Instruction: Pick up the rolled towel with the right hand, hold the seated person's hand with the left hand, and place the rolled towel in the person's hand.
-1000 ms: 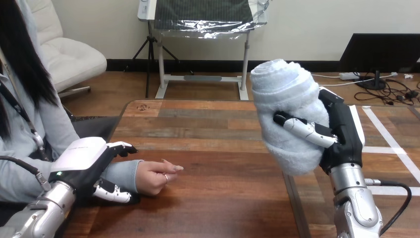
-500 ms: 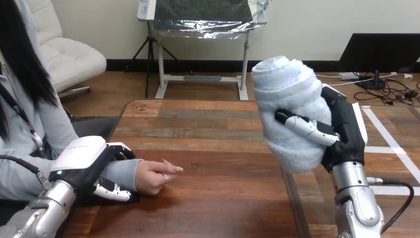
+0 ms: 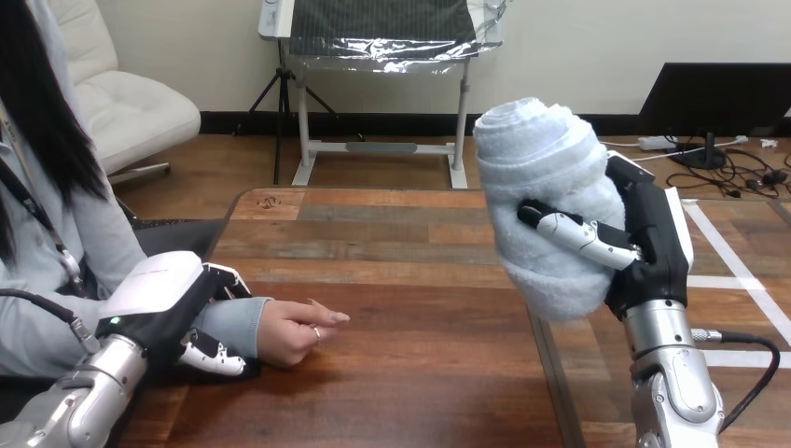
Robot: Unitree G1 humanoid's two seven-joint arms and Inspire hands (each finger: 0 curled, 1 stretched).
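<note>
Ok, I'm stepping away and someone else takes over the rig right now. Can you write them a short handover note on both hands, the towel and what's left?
The right hand is shut on the white rolled terry towel, holding it upright in the air above the right part of the wooden table.
The left hand has its fingers and thumb curled round the person's sleeved wrist at the table's left.
The person's hand lies on the table, fingers loosely curled, well apart from the towel.
Done: towel picked up, wrist held.
Left: carry the towel across and place it in the person's hand, which probably must open first.
</note>
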